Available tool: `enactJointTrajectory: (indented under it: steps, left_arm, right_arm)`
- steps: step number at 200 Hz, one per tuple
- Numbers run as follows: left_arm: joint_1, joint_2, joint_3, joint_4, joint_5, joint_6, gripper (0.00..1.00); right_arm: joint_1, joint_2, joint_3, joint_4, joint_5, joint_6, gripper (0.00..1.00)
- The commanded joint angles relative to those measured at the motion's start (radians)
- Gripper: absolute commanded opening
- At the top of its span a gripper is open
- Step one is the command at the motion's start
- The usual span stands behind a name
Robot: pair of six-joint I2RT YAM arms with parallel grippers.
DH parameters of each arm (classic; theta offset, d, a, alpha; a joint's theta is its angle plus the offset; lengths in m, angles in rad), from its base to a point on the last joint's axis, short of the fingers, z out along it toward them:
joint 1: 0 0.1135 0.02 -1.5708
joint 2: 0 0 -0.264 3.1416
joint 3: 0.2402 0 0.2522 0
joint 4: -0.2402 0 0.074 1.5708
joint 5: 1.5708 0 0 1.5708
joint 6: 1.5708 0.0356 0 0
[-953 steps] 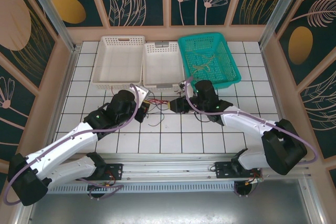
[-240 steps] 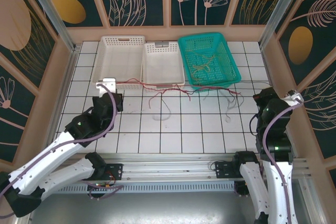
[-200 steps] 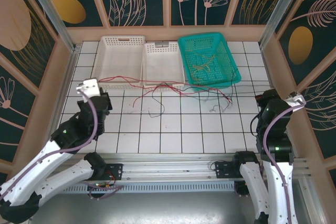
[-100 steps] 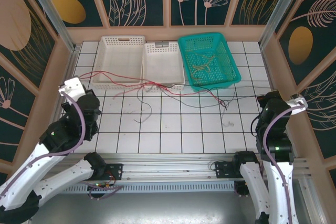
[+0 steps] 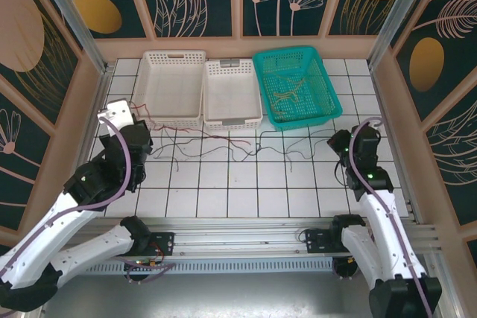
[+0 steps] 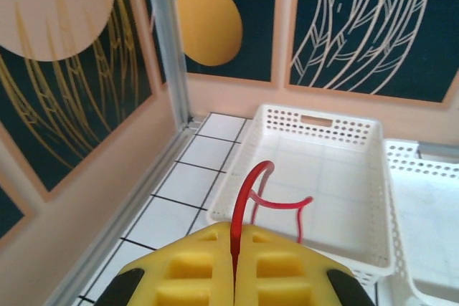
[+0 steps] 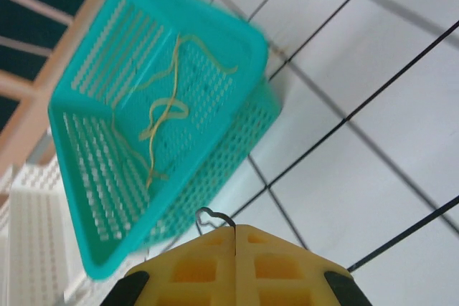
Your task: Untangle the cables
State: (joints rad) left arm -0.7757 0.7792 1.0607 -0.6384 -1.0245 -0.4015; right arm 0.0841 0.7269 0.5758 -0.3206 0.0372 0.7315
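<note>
Top external, right hand [image 5: 340, 140] swung inward, cables [image 5: 223, 139] slackened onto tiles [image 5: 246, 184]

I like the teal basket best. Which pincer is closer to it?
Right. The right pincer sits just off the teal plastic mesh basket's near right corner; the left pincer is far to its left, by the leftmost white plastic basket.

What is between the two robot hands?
Thin red and black cables, strung across the white tiles from the left gripper to the right gripper, as the top view shows.
</note>
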Motion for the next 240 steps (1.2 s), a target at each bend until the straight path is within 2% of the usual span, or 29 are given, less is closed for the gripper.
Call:
enactJointTrajectory:
  steps: [1,37,67,98,125,168,212,240]
  left_arm:
    - [0.004,0.019,0.01,0.074,0.079,0.011,0.0]
    - [0.004,0.045,-0.015,0.134,0.183,0.023,0.0]
    - [0.005,0.032,-0.071,0.216,0.234,0.06,0.0]
    - [0.005,0.07,-0.123,0.238,0.242,0.072,0.0]
    - [0.005,0.084,-0.168,0.258,0.232,0.085,0.0]
    - [0.003,0.081,-0.205,0.276,0.226,0.105,0.0]
    - [0.004,0.04,-0.229,0.308,0.267,0.131,0.0]
    - [0.005,0.016,-0.243,0.33,0.322,0.141,0.0]
  right_arm:
    - [0.053,-0.002,-0.019,0.107,-0.056,-0.015,0.0]
    - [0.139,-0.055,0.048,0.174,-0.037,-0.076,0.0]
    - [0.161,0.004,0.262,0.148,-0.082,-0.135,0.0]
    - [0.217,0.088,0.49,0.125,-0.134,-0.2,0.0]
    - [0.298,0.192,0.708,0.076,-0.151,-0.254,0.0]
    - [0.419,0.315,0.979,0.102,-0.134,-0.309,0.0]
    - [0.433,0.54,1.18,0.106,-0.316,-0.311,0.0]
    - [0.437,0.699,1.338,0.066,-0.347,-0.325,0.0]
